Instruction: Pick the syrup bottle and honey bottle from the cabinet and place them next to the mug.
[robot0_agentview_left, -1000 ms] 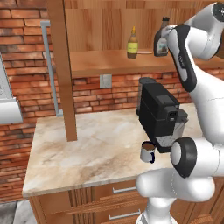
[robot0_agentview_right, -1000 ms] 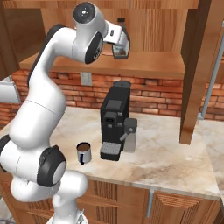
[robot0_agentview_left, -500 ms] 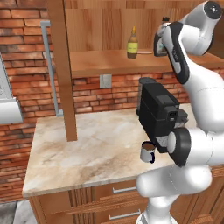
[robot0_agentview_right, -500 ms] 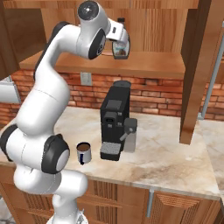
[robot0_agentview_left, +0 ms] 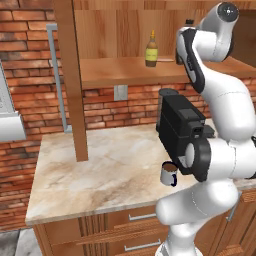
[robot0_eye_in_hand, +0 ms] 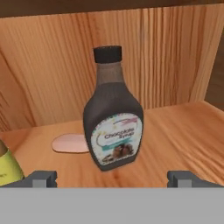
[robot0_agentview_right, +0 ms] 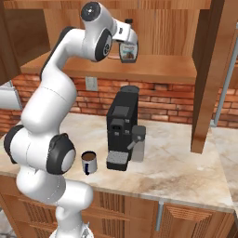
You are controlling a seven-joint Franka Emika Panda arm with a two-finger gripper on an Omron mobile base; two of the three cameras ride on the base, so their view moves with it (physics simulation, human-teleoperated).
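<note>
Hand view has the gripper [robot0_eye_in_hand: 112, 179] spread wide, syrup bottle [robot0_eye_in_hand: 113, 114] dead ahead; rushing forward could tip it over

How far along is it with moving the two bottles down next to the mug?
Nothing is moved yet. The syrup bottle and honey bottle both stand on the cabinet shelf. The open gripper faces the syrup bottle, apart from it. Both bottles must still go beside the mug.
</note>
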